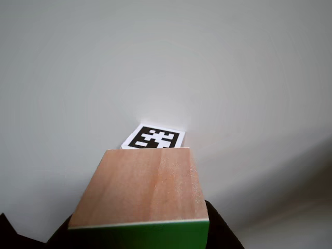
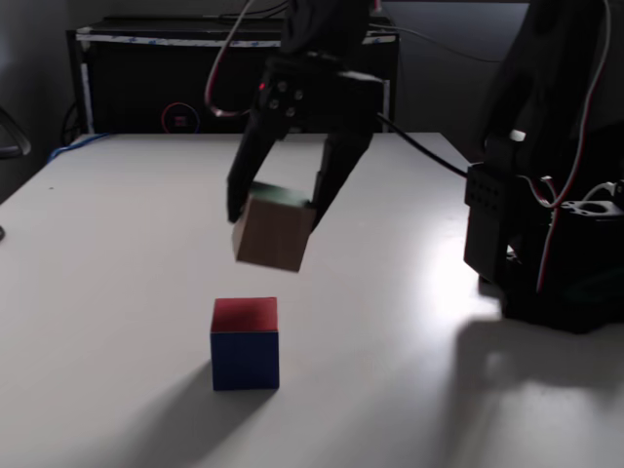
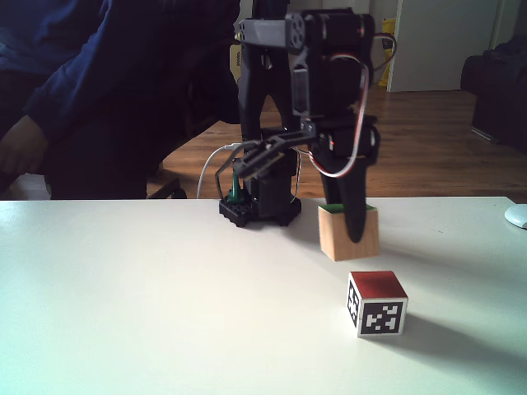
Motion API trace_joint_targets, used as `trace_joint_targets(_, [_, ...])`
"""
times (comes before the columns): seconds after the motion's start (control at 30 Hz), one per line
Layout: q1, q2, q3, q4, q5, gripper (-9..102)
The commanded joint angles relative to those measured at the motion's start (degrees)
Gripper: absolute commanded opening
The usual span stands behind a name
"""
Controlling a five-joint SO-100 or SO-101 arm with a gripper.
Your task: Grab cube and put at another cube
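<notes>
Fingers [image 2: 333, 180] of the gripper [image 2: 278, 210] are pinching the green-faced cube [image 2: 272, 232] aloft, tilted, above the white table [image 2: 117, 273], probably short of the marker cube [image 3: 377, 304], keeping clearance for setting it there.

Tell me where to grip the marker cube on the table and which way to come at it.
Grip the marker cube across two opposite vertical side faces, coming straight down from above. It sits flat and upright on the table, red face up, with free space all round. The end effector first has to release the green-faced cube it holds.
</notes>
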Motion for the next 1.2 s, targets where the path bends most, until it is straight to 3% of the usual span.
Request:
trace_joint_targets(0.0, [-1.7, -1.4, -4.1, -0.2, 1.1, 12])
trace_joint_targets(0.33, [-6.0, -7.6, -10.1, 0.5, 4.7, 12])
trace_joint_targets(1.17, [-4.9, -16.5, -16.6, 2.1, 5.5, 16])
